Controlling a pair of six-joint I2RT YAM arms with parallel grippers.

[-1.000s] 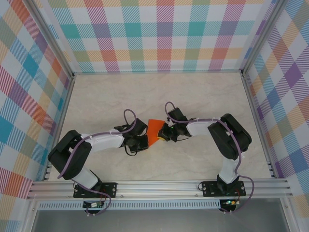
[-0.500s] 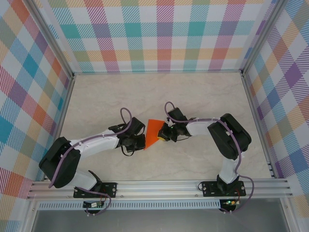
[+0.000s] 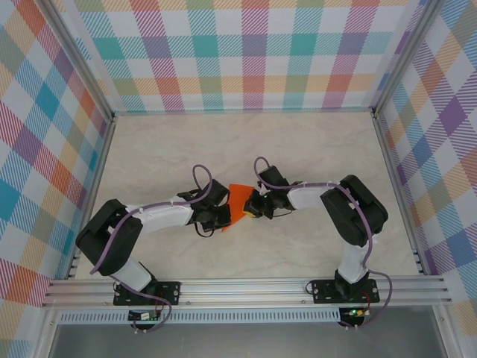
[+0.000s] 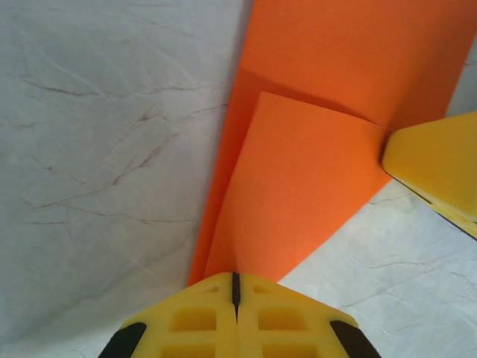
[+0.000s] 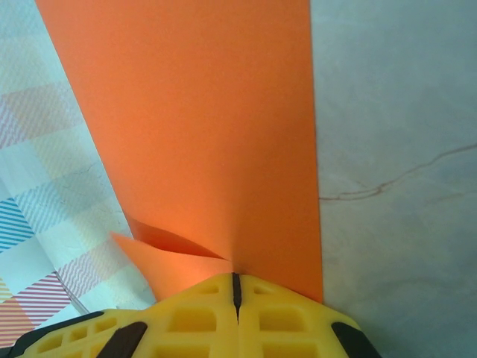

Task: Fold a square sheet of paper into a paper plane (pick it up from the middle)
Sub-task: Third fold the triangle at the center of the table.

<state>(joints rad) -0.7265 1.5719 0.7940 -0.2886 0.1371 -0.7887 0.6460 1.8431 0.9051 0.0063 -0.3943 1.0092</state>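
Observation:
The square sheet of paper (image 3: 238,200) is bright orange, partly folded, and lying between the two arms on the middle of the table. My left gripper (image 3: 223,218) is shut on its near left corner. In the left wrist view the sheet (image 4: 313,164) rises from the closed seam of my left gripper (image 4: 235,282), with one flap folded over another layer. My right gripper (image 3: 252,207) is shut on the sheet's right edge. In the right wrist view the paper (image 5: 209,127) runs out of the closed seam of my right gripper (image 5: 235,282), with a small flap at the lower left.
The marble-patterned table (image 3: 313,149) is walled by checked panels (image 3: 253,52) at the back and on both sides. An aluminium rail (image 3: 246,287) runs along the near edge. The right gripper's yellow finger (image 4: 436,168) touches the paper's right edge in the left wrist view.
The left arm's elbow dropped outward, then came back, and the left gripper has ended slightly further right at the paper's lower corner. The right arm has stayed still.

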